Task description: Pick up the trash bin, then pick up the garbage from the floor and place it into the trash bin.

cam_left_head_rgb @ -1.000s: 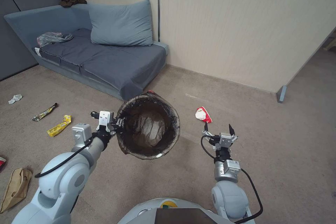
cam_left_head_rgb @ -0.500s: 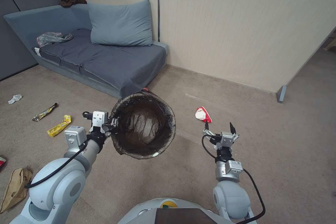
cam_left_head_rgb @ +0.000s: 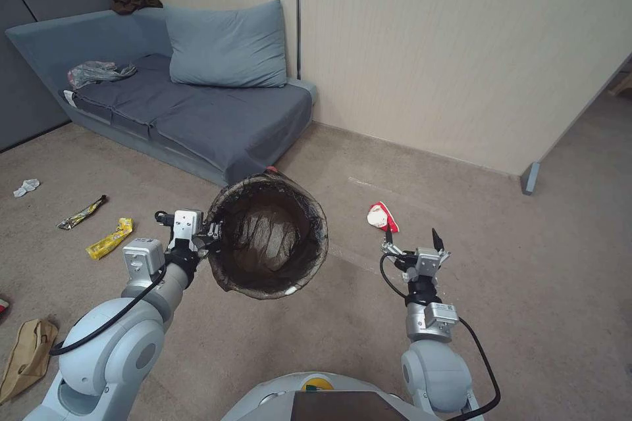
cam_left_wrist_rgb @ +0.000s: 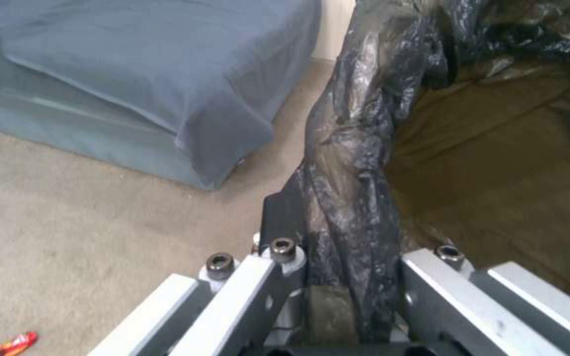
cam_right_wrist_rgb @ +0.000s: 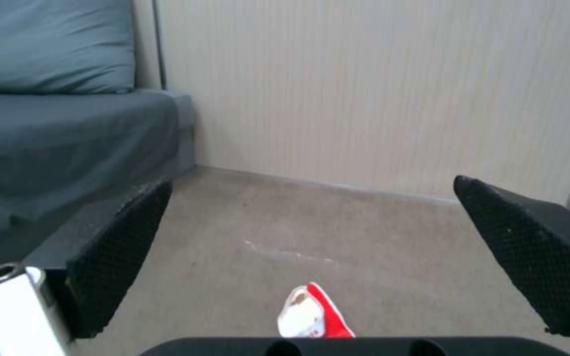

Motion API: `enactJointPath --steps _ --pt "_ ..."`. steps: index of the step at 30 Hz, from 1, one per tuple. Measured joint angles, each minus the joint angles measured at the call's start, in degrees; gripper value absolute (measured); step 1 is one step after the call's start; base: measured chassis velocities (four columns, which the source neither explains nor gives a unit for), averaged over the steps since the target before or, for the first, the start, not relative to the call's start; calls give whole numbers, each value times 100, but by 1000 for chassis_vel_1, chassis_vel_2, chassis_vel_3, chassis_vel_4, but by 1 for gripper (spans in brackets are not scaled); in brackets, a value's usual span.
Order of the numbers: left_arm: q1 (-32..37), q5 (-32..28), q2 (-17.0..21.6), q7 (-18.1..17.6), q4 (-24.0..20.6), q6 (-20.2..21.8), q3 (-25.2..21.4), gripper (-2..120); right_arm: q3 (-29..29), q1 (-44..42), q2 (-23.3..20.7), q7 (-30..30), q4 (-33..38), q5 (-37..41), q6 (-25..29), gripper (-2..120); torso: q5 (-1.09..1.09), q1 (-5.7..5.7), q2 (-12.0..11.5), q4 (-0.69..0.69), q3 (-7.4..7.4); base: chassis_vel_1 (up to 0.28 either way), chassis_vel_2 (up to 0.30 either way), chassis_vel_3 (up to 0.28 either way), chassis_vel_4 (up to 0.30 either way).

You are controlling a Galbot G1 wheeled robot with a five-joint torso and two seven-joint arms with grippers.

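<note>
The left end effector (cam_left_head_rgb: 214,234) is clamped on the rim of the small round white plastic trash bin with its dark bag liner (cam_left_head_rgb: 270,243), carrying it clear of the carpet floor (cam_left_head_rgb: 526,289), so the pickup step looks done. The right end effector (cam_left_head_rgb: 413,237) hangs with fingers spread just short of the red-and-white snack packet (cam_left_head_rgb: 382,216); next it likely needs to drop and close on it.

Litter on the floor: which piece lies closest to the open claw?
The red-and-white packet, just ahead of the right gripper. The yellow wrapper, dark wrapper and tissue lie far left.
</note>
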Motion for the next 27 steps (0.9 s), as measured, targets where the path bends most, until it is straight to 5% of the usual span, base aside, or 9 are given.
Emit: enactJointPath --steps 27 --pt "-51 64 -2 74 14 -2 6 0 11 109 -1 -55 -89 -273 -45 100 -2 1 -1 -1 2 -217 217 214 -219"
